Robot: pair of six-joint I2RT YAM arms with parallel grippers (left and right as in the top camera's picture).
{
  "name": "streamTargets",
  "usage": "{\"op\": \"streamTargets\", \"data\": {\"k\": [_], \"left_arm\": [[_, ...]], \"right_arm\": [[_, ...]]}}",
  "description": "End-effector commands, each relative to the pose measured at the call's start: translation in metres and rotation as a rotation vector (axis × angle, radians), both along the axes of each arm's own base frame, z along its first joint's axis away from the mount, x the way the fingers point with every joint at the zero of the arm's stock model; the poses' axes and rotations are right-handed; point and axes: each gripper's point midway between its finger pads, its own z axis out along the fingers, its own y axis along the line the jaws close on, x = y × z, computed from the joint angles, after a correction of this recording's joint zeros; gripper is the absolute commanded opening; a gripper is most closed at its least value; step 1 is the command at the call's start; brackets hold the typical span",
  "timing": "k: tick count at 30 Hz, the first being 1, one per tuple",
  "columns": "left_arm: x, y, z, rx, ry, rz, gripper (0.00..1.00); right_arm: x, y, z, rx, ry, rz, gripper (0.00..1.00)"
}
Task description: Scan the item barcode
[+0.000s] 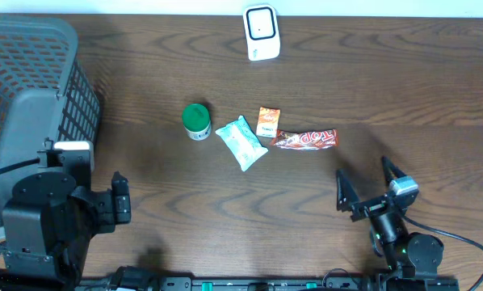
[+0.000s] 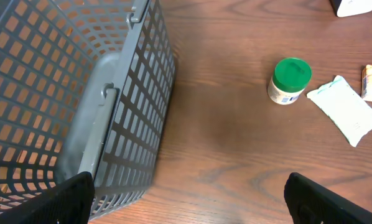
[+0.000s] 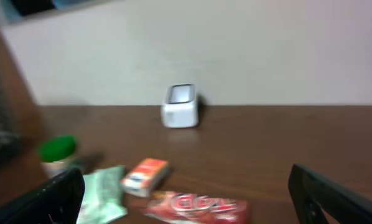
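Right wrist view is blurred (wrapper print unreadable). Left gripper (image 2: pixel 189 205) and right gripper (image 1: pixel 363 167) both stand spread, empty. The candy bar (image 1: pixel 304 139) lies ahead-left of the right fingertips, apart.

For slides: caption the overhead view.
Open left gripper and right gripper face jar, pouch, box, candy bar, scanner; basket at left.

Black arms (image 1: pixel 44 222), pointed black right claw (image 1: pixel 362 167)

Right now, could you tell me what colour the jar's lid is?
The lid is green; left wrist view shows best.
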Motion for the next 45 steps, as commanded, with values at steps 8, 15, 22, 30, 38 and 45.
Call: {"op": "streamTargets", "data": {"k": [8, 15, 22, 30, 38, 45], "left_arm": [[0.000, 0.002, -0.003, 0.002, 0.010, 0.011, 0.98], [0.000, 0.002, -0.003, 0.002, 0.010, 0.011, 0.98], [0.000, 0.002, -0.003, 0.002, 0.010, 0.011, 0.98], [0.000, 0.002, -0.003, 0.002, 0.010, 0.011, 0.98], [0.000, 0.002, -0.003, 0.002, 0.010, 0.011, 0.98], [0.000, 0.002, -0.003, 0.002, 0.010, 0.011, 0.98]], "right_arm": [[-0.008, 0.001, 0.062, 0.157, 0.062, 0.011, 0.99], [0.024, -0.001, 0.062, 0.167, 0.348, -0.019, 0.99], [0.074, 0.037, 0.070, 0.173, 0.619, 0.240, 0.99], [0.101, 0.057, 0.000, 0.289, 0.894, 0.379, 0.99], [0.107, 0.042, -0.053, 0.402, 1.130, 0.184, 0.88], [0.082, 0.032, -0.090, 0.271, 1.283, -0.009, 0.87]]}}
